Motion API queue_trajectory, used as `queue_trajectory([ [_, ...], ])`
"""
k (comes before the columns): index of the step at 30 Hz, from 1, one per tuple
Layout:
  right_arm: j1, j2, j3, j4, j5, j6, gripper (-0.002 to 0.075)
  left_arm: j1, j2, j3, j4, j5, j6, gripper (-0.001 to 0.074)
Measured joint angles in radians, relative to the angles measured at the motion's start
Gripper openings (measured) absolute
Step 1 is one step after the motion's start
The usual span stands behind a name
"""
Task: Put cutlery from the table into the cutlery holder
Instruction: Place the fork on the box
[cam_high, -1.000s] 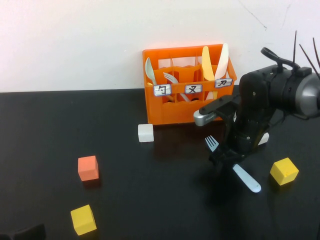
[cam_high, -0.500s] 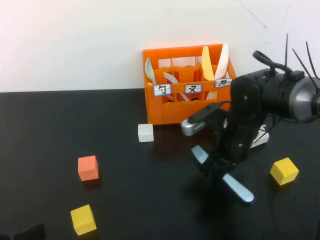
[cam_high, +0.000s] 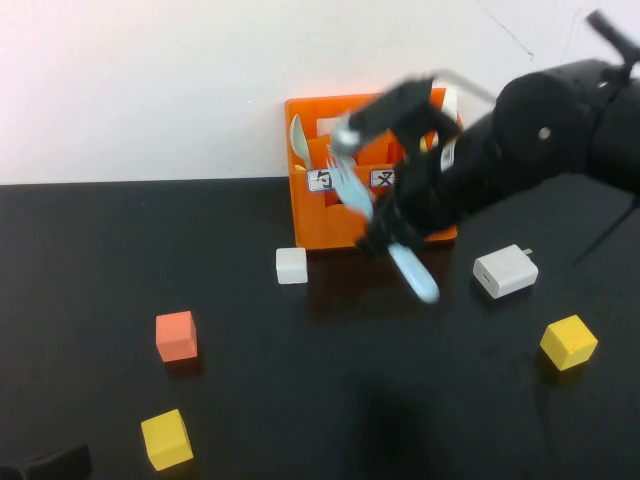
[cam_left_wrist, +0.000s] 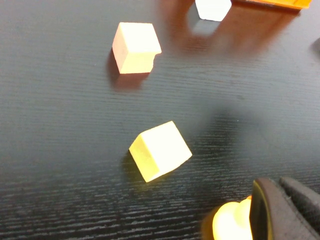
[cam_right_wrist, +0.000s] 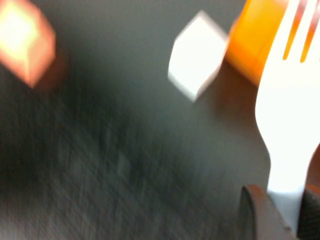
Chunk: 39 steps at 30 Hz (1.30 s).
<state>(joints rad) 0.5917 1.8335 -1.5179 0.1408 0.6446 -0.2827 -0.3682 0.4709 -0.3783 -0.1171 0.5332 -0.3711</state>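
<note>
Right gripper (cam_high: 385, 232), raised above the black table (cam_high: 300, 400) just in front of the orange cutlery holder (cam_high: 320, 225), pinches a light blue fork (cam_high: 395, 250) at mid-handle; tines point up toward the holder's front labels, handle end slants down-right. Left gripper (cam_left_wrist: 265, 215) sits parked at the table's near-left corner, fingers pressed together, w/ a yellow cube (cam_left_wrist: 160, 150) nearby. White charger block (cam_high: 505, 272) lies right of the fork.

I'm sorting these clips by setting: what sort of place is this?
Probably a lab test bench, not a kitchen: a bare black table against a white wall, scattered coloured cubes, an orange plastic cutlery holder.
</note>
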Motion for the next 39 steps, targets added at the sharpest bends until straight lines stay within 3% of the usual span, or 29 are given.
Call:
queue_trajectory([
  [17, -0.013, 0.004, -0.012, 0.032, -0.645, -0.005, 0.0131, 0.0, 0.0, 0.0, 0.0, -0.01, 0.001, -0.0001],
  [31, -0.045, 0.161, -0.016, 0.032, -0.928, -0.011, 0.0131, 0.0, 0.0, 0.0, 0.0, -0.01, 0.004, -0.0001],
  [39, -0.072, 0.23, -0.019, 0.032, -0.996, -0.017, 0.0131, 0.0, 0.0, 0.0, 0.0, -0.011, 0.004, -0.0001],
])
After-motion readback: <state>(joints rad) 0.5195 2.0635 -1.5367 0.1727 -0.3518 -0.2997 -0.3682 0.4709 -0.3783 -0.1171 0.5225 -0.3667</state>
